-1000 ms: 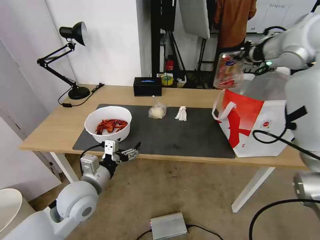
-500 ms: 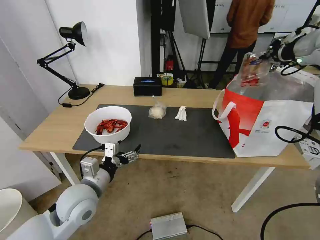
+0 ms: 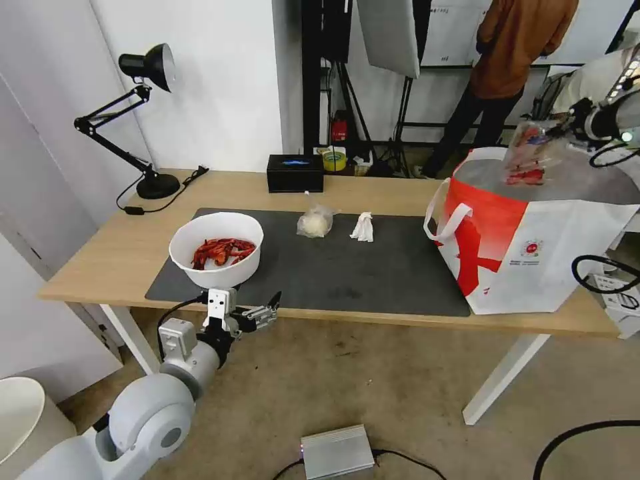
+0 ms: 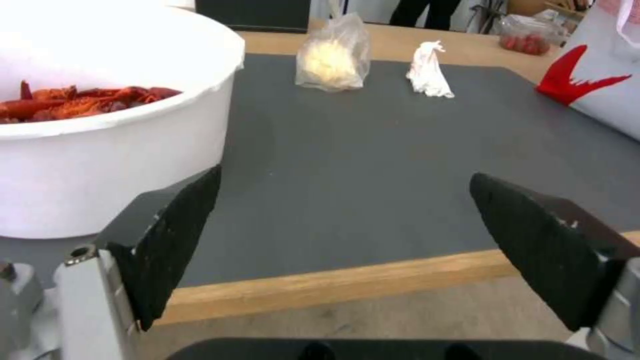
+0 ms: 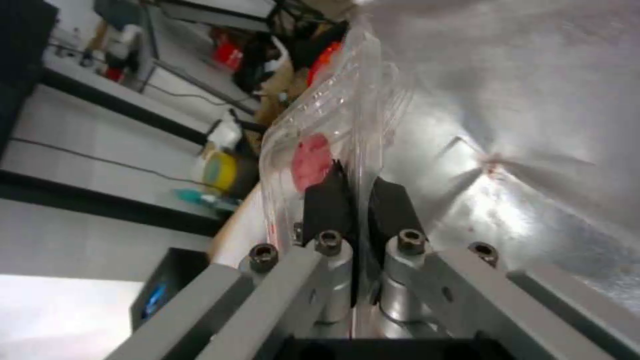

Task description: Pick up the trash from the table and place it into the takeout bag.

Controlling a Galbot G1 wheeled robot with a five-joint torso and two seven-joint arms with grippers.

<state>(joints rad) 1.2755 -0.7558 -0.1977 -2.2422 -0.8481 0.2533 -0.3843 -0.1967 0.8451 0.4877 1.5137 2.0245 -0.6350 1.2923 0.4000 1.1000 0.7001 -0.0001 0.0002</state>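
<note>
My right gripper is shut on the clear plastic clamshell with red bits and holds it over the open mouth of the takeout bag, above its silver foil lining. On the table's dark mat stand the white bowl of red crayfish shells, the small knotted bag and the crumpled white tissue. Just off the table's front edge, near the bowl, my left gripper hangs open with nothing in it.
A black tissue box and a black desk lamp stand at the back of the table. A white bin and a silver box are on the floor. A person stands behind the bag.
My right gripper has carried the clamshell to the right and downward, from left of the bag's rim to over its open mouth. The left arm has sunk slightly.
</note>
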